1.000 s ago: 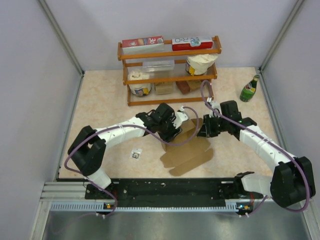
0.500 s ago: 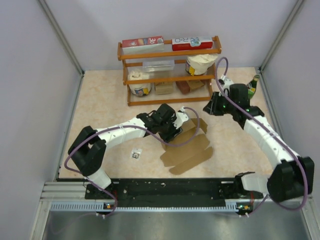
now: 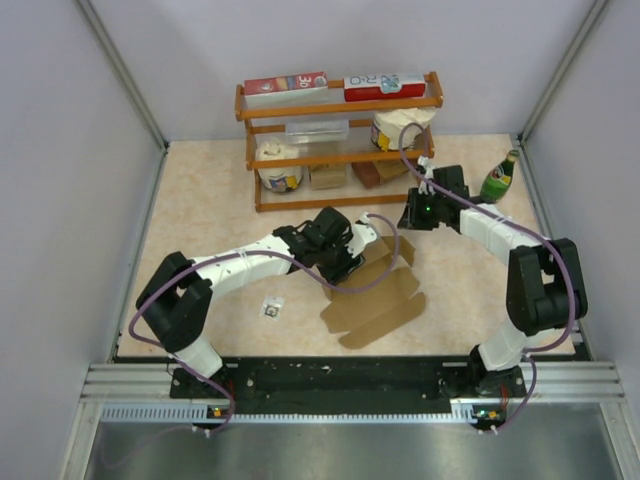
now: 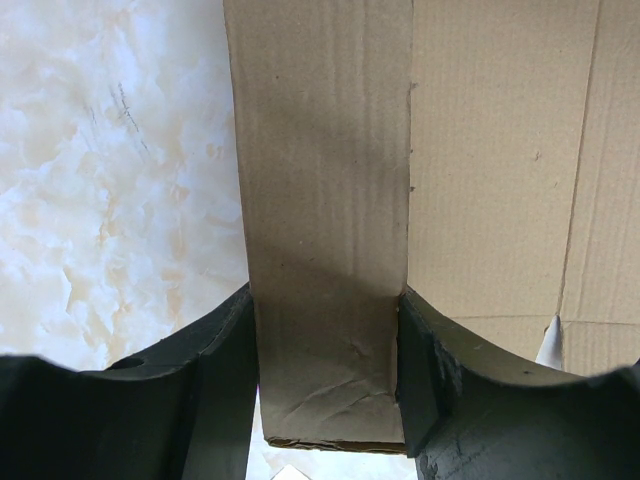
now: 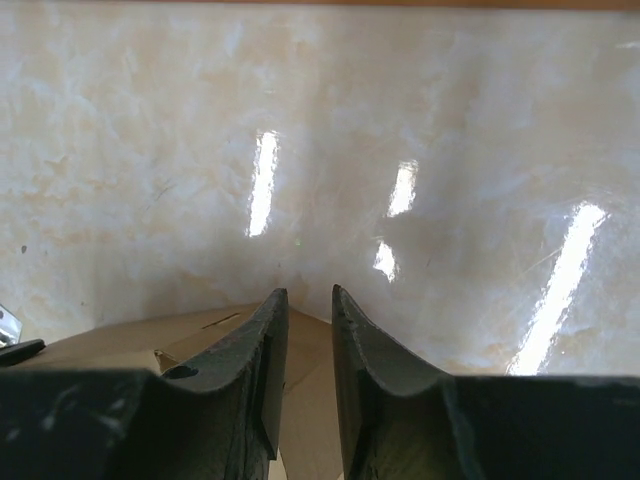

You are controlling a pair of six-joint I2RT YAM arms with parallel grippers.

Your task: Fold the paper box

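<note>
Item: flat brown die-cut cardboard box (image 3: 378, 300), centre table, near of the wooden shelf (image 3: 340, 150).
- Left gripper (image 4: 325, 300) clamps its far-left flap.
- Right gripper (image 5: 310, 300) is nearly closed and empty, beyond the far-right corner.

Hold your pinch square to the crease.

Matt brown corrugated paper box (image 4: 320, 200), glossy marbled table (image 5: 450, 150), smooth wooden shelf (image 3: 340, 106), glossy green bottle (image 3: 498, 180)

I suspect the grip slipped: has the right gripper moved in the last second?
Yes. The right gripper has pulled back off the paper box, toward the shelf.
</note>
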